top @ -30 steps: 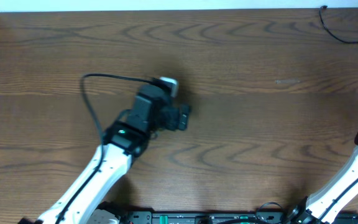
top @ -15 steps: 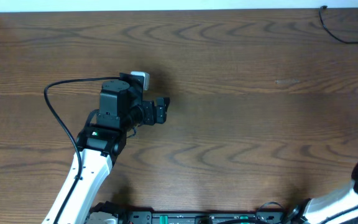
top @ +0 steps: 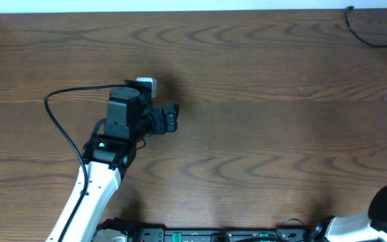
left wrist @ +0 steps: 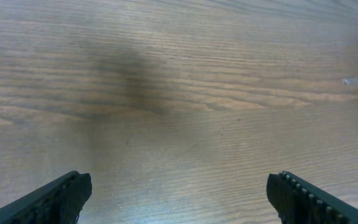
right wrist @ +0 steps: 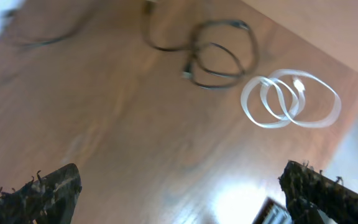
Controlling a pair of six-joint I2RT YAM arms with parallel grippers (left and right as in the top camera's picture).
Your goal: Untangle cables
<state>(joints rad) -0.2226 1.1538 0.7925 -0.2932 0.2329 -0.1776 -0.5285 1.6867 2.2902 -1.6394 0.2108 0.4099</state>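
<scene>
1. Reads as brown wood across the desk [top: 261, 134], with wavy darker grain; smooth and mostly matt
2. Shows a pale, glossy glare on that same wood in the right wrist view
3. Looks like smooth white plastic with a slight shine on the lower link of the left arm [top: 89, 195], with matt black casing above it
4. Looks like matt black plastic on the fingers [left wrist: 303, 196] of the left end effector [left wrist: 179, 186], with a fine toothed ridge along one inner edge
5. Appears dark and rough-edged on the right end effector [right wrist: 179, 177]; too blurred to name a material
6. Looks smooth and dull on the thin black cord [right wrist: 219, 53]
7. Looks pale and bright on the whitish cord [right wrist: 291, 99], though blurred
</scene>
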